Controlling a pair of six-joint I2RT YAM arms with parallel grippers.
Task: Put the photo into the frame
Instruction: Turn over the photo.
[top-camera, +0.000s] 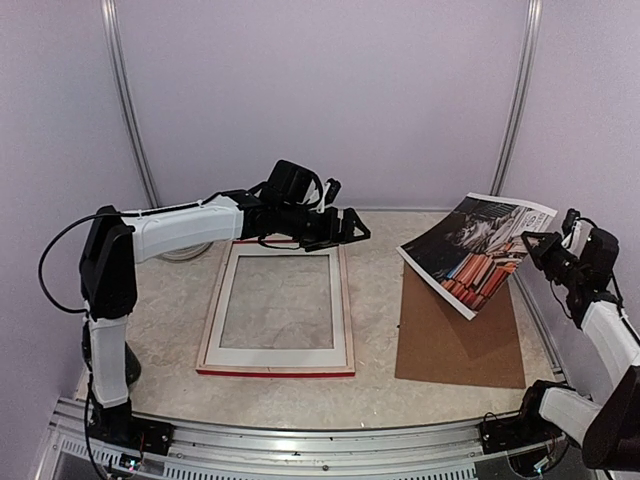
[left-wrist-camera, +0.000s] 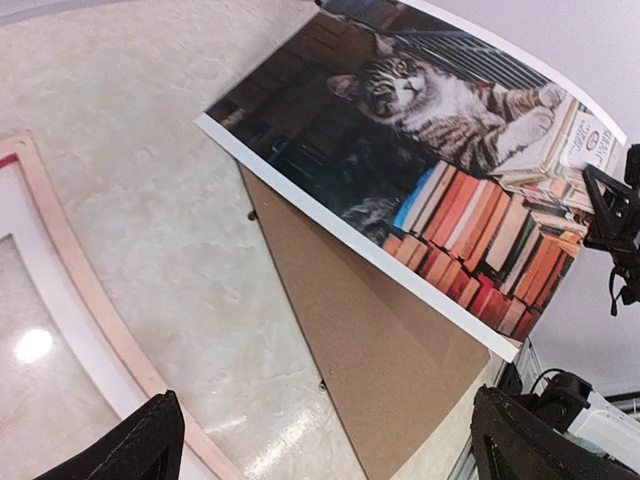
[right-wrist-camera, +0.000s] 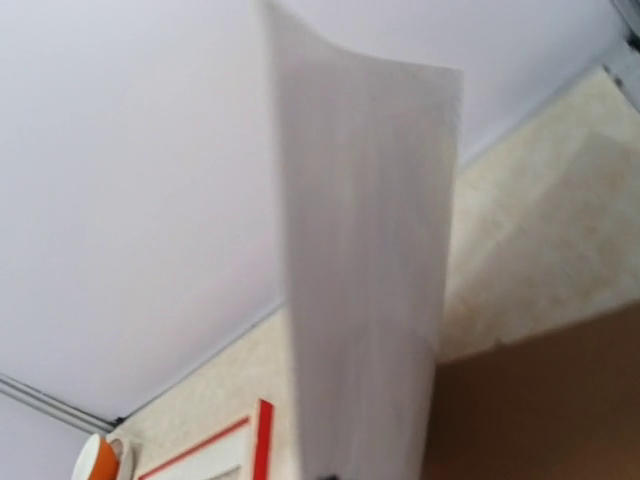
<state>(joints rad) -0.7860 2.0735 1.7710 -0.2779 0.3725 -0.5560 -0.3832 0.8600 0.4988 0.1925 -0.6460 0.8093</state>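
Observation:
The photo (top-camera: 478, 250), a tabby cat on stacked books with a white border, hangs tilted above the table's right side. My right gripper (top-camera: 528, 243) is shut on its right edge. The left wrist view shows the print side (left-wrist-camera: 430, 150). The right wrist view shows only its plain white back (right-wrist-camera: 365, 260), which hides the fingers. The frame (top-camera: 345, 310) lies flat mid-table, pale wood back up, with red showing at its edges. My left gripper (top-camera: 350, 228) hovers open over the frame's far right corner, its jaws wide apart (left-wrist-camera: 325, 445) with nothing between them.
A brown backing board (top-camera: 460, 335) lies flat on the table under the raised photo, right of the frame. An orange and white object (right-wrist-camera: 98, 462) sits at the far left by the wall. Metal rails run along the table's near edge and right side.

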